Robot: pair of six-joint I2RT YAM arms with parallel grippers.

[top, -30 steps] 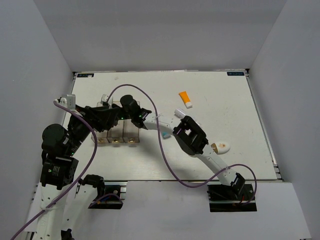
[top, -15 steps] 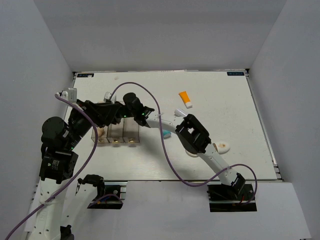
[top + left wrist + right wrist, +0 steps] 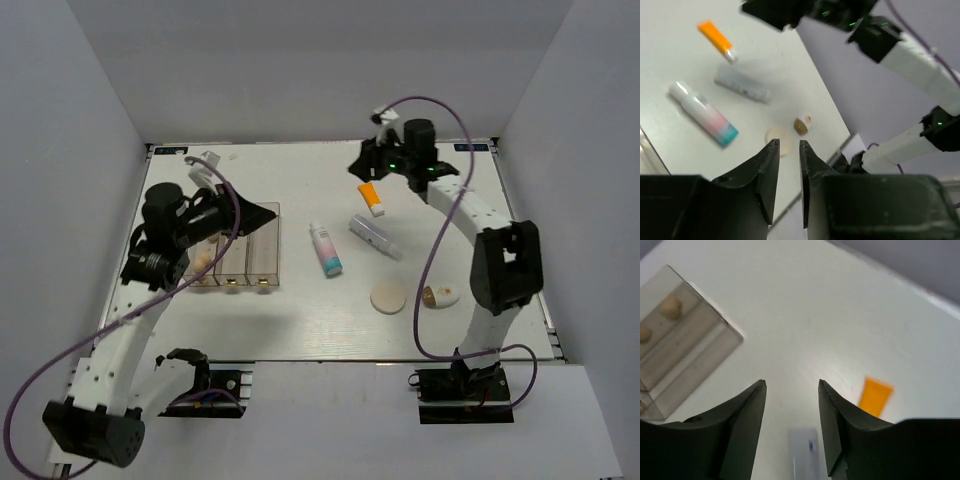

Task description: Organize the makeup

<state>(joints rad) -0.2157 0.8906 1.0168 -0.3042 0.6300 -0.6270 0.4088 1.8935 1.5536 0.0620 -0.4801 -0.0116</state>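
Note:
The orange white-capped tube (image 3: 371,197) (image 3: 875,397) (image 3: 716,39) lies at the far middle of the table. My right gripper (image 3: 362,168) (image 3: 791,384) hovers just beyond it, open and empty. Below lie the white tube with a teal end (image 3: 325,248) (image 3: 702,114) and the slim white tube (image 3: 375,237) (image 3: 742,85). Nearer the front are the beige round puff (image 3: 388,298) (image 3: 779,141) and the white-and-gold egg (image 3: 440,295) (image 3: 802,125). Peach sponges (image 3: 203,260) (image 3: 671,306) sit in the left compartment of the clear organizer (image 3: 262,268). My left gripper (image 3: 258,212) (image 3: 787,145) hangs over the organizer, narrowly open with nothing between the jaws.
The table's far edge (image 3: 320,144) meets the grey back wall just behind the right gripper. Grey side walls close in left and right. The right arm's elbow (image 3: 510,262) stands above the table's right side, near the egg.
The right arm swung away from the organizer to the far side by the orange tube, and its jaws widened. The left arm moved slightly right and its jaws narrowed.

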